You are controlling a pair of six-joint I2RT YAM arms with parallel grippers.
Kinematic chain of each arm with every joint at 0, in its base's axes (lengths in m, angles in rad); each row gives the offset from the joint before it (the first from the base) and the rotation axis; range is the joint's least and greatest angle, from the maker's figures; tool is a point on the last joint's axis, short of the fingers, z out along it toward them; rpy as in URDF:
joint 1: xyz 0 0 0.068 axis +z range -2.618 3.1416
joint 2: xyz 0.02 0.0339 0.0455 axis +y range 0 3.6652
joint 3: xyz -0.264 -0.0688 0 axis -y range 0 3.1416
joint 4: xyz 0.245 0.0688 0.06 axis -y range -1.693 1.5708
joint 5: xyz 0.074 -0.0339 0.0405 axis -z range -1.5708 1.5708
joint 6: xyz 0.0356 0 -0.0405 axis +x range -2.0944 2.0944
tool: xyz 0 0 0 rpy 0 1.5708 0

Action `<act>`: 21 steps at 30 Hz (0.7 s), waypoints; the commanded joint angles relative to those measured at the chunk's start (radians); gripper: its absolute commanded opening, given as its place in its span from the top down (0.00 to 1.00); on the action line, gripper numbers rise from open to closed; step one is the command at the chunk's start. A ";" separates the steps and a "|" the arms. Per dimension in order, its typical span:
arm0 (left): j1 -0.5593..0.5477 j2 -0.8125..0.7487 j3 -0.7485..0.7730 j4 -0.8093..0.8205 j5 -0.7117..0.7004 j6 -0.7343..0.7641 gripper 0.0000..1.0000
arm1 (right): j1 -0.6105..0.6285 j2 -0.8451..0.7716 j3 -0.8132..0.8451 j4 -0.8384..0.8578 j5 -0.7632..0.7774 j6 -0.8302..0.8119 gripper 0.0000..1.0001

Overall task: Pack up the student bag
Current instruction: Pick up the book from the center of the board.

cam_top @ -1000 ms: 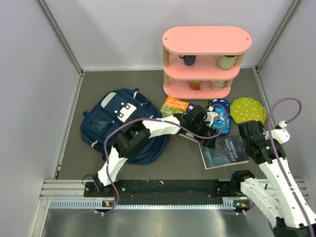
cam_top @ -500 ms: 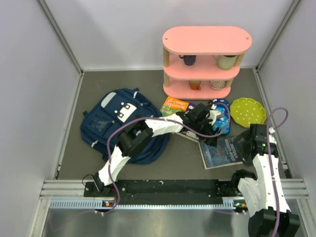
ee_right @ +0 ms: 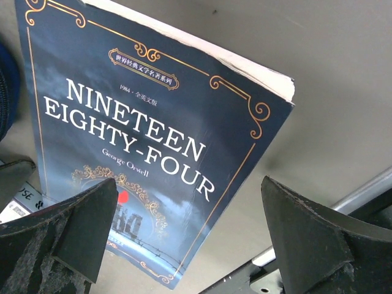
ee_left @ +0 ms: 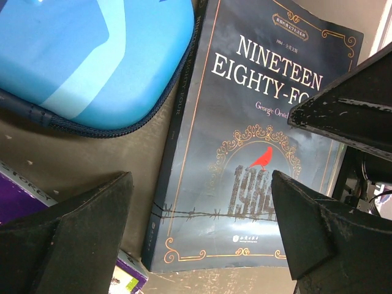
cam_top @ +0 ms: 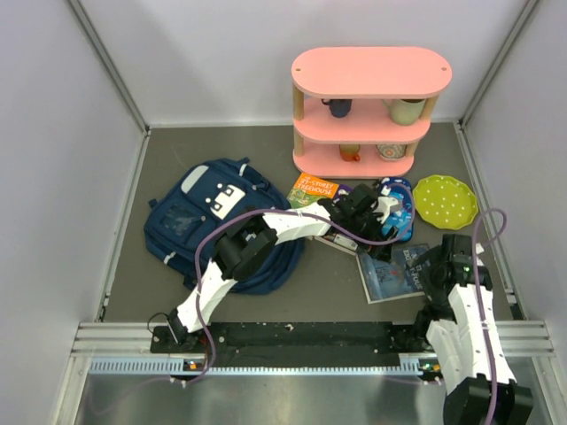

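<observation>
Once afar, right gripper (ee_right: pixel 187 205) (over book (ee_right: pixel 141 116))

Pale grey enclosure walls (cam_top: pixel 53 177) on three sides, slanted aluminium corner posts (cam_top: pixel 110 64), dull grey-brown tabletop (cam_top: pixel 221 146), pink three-tier oval shelf unit (cam_top: pixel 371 73) against the back wall, aluminium rail (cam_top: pixel 115 335) along the near edge, soft even light.

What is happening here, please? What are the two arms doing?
Both arms are over the Nineteen Eighty-Four book, which lies flat beside a blue pencil case. The left claw and the right claw are open above it; neither grips it. The student bag lies to the left, and the book is not yet in it.
</observation>
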 commanded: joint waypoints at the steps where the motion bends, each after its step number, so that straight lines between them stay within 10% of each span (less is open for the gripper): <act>1: -0.003 0.030 0.009 -0.013 0.033 0.004 0.02 | -0.012 0.019 -0.037 0.075 -0.018 0.012 0.01; 4: -0.009 0.041 0.007 -0.004 0.053 -0.013 0.04 | -0.012 0.013 -0.075 0.106 -0.029 0.031 0.02; 21: -0.035 0.070 0.012 -0.009 0.090 -0.016 0.08 | -0.010 -0.208 -0.037 0.128 -0.070 0.022 0.90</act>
